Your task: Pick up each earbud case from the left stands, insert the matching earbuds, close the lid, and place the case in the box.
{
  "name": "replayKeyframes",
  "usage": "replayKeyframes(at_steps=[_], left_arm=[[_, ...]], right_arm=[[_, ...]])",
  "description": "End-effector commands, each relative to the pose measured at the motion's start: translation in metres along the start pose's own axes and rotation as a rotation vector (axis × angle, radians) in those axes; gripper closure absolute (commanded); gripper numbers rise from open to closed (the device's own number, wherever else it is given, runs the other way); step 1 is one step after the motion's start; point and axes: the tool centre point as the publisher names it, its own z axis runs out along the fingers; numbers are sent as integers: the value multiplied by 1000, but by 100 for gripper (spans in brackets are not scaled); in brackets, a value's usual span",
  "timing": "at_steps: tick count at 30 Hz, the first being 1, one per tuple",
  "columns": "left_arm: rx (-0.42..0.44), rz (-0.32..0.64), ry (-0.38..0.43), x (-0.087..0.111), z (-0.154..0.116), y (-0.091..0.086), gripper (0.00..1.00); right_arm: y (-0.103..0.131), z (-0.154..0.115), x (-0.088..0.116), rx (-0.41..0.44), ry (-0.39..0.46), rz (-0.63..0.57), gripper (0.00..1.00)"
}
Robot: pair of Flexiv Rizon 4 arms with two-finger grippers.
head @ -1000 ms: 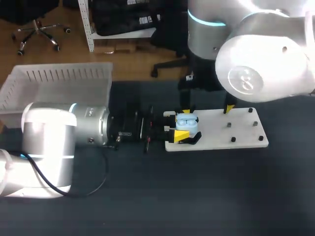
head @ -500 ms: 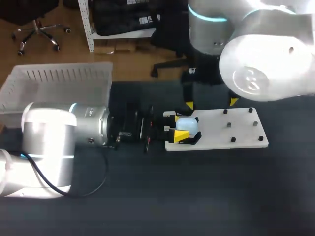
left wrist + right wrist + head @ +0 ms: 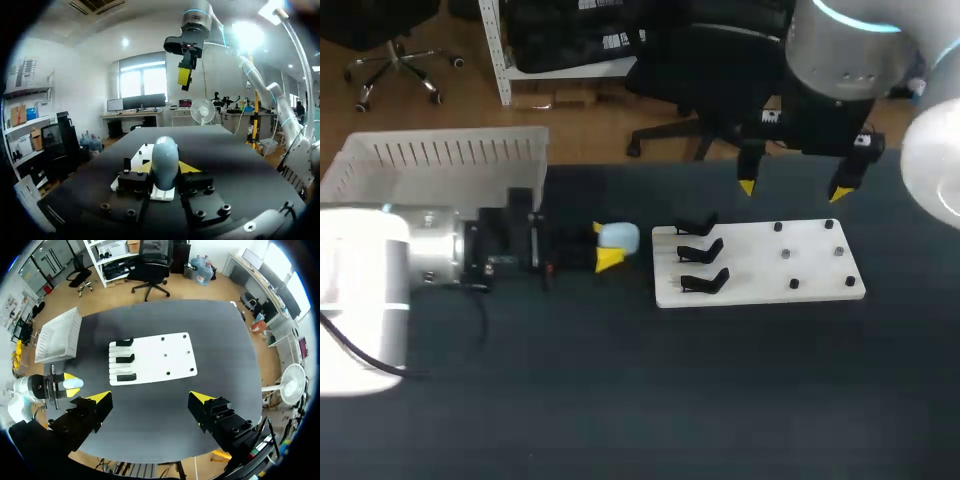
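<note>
Case: the pale blue earbud case (image 3: 619, 237) sits over the dark worktop (image 3: 620, 400), between the white board (image 3: 760, 265) and the box (image 3: 450, 152). It's near the board's left edge but not touching it. The lid looks down, so you can't see what's inside.

Long axis: it pokes straight out ahead of the fingers, rounded end pointing at the board, so it lines up with the left forearm.

Left claw: your left claw (image 3: 609, 246) is clamped on the case, one yellow tip on each side. The left wrist view backs that up, with the case standing up snug between the tips.

Box from the claw: this is the bit that matters. The box is behind the claw, back along the left arm and off toward the far side of the worktop. Its near corner is just beside the arm's wrist. I reckon you pull back and swing toward that far-left corner rather than reach forward.

Nearer arm: left, easily. It has the case and it's the one next to the box.

Right claw: the right claw (image 3: 794, 190) hangs past the board's far edge with its fingers spread wide and nothing in them. It's well apart from the case.

Stands: the three black stands (image 3: 700, 251) along the board's left side all look empty.

Watch out: my guess is the box's front wall is what you could clip on the way over.
</note>
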Motion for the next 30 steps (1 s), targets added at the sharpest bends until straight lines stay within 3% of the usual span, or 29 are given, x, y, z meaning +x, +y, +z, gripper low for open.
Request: replayKeyframes(at_steps=[1,2,4,10,15,20,28,29,30], left_arm=[[-380,-25,73,-1,-90,22,100],[-488,-53,78,5,-105,37,100],[-618,-96,49,9,-124,59,100],[-845,-152,53,14,-170,117,100],[-910,-155,80,6,-193,149,100],[-925,-162,93,0,-198,172,100],[-939,-108,206,-3,-196,181,98],[-944,-102,235,-4,-196,180,38],[-952,-97,247,-4,-196,179,0]], right_arm=[[-3,1,4,-6,-52,3,0],[-3,1,4,-6,-52,3,0],[-3,1,4,-6,-52,3,0],[-3,1,4,-6,-52,3,0],[-3,1,4,-6,-52,3,0],[-3,1,4,-6,-52,3,0],[-3,1,4,-6,-52,3,0],[-3,1,4,-6,-52,3,0],[-3,1,4,-6,-52,3,0]])
